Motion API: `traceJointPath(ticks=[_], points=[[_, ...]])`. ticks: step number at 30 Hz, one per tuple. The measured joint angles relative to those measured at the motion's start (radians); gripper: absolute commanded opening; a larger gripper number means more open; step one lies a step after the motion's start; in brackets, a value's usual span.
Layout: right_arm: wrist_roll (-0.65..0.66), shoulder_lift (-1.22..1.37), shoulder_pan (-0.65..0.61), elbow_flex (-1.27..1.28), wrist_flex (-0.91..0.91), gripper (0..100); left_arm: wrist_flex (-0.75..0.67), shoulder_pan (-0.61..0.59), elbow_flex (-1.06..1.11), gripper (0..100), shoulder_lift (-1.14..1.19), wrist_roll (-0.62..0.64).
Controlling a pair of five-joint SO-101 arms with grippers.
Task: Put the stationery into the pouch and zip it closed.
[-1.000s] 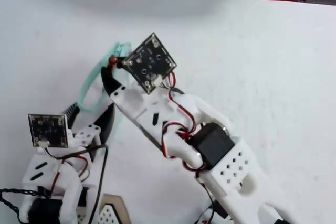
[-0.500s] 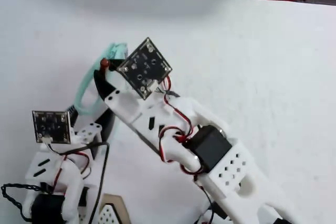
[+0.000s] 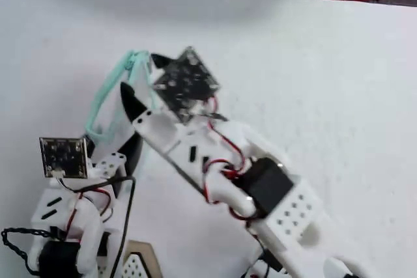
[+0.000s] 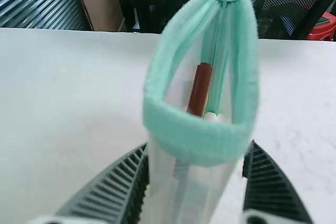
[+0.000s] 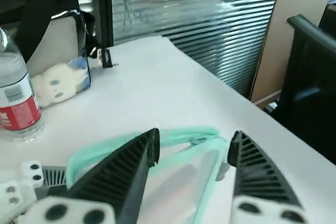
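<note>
From above, the right arm (image 3: 195, 154) is covering most of the pouch (image 3: 104, 96), leaving just its mint rim showing. On the left wrist camera, that rim is hiding part of a brown pen (image 4: 199, 85). On the right wrist camera, a water bottle (image 5: 16, 98) is running off the picture's edge.

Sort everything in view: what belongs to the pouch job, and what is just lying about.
Job: pouch, mouth open; brown pen inside it; left gripper, clamped on the pouch; right gripper, open over it.
Lying about: water bottle; clear bag with a plush toy.
</note>
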Motion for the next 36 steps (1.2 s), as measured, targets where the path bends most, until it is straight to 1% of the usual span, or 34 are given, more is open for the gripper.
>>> traceJointPath(ticks=[4, 9, 12, 16, 19, 23, 27, 30, 33, 36], points=[[-0.014, -0.014, 0.086, -0.04, 0.0, 20.6, 0.0, 0.0, 0.0, 27, 0.0, 0.0], [-0.118, 0.0, 0.21, -0.041, 0.015, 20.6, 0.0, 0.0, 0.0, 27, 0.0, 0.0], [-0.172, 0.031, 0.281, -0.041, 0.078, 20.6, 0.0, 0.0, 0.0, 27, 0.0, 0.0], [-0.241, 0.094, 0.376, -0.041, 0.216, 20.6, 0.0, 0.0, 0.0, 26, 0.0, 0.0], [-0.285, 0.141, 0.437, -0.037, 0.305, 20.5, -0.008, 0.0, 0.0, 20, 0.0, 0.0], [-0.321, 0.18, 0.508, 0.061, 0.307, 20.5, -0.055, 0.0, 0.034, 10, 0.0, 0.0], [-0.322, 0.213, 0.549, 0.249, 0.158, 20.5, -0.132, -0.002, 0.091, 5, -0.002, 0.0], [-0.322, 0.238, 0.565, 0.411, -0.014, 20.5, -0.176, -0.002, 0.118, 5, -0.002, 0.0], [-0.322, 0.264, 0.559, 0.557, -0.204, 20.5, -0.189, -0.002, 0.123, 5, -0.002, 0.0], [-0.322, 0.288, 0.565, 0.643, -0.365, 20.5, -0.209, -0.002, 0.124, 4, 0.0, 0.002]])
